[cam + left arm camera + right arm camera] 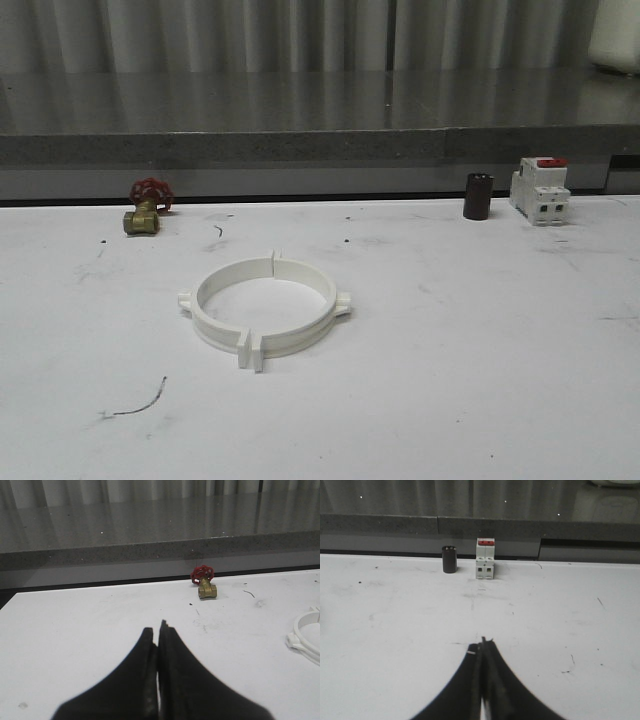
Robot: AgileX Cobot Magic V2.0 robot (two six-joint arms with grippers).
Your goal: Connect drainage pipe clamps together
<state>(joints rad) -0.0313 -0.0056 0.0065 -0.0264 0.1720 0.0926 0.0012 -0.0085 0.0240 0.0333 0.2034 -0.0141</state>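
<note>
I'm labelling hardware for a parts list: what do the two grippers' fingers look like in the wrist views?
The left gripper has two matte black fingers, broad at the base and curving in to narrow tips. The right gripper looks the same, with a small pale mark near one tip. No cables or lettering are visible.

The drainage pipe clamps [265,308] look like smooth matt white plastic on a scuffed matt white surface [480,380], beyond which stand a brass-looking valve [143,218] and a speckled, glossy ledge [300,115].
</note>
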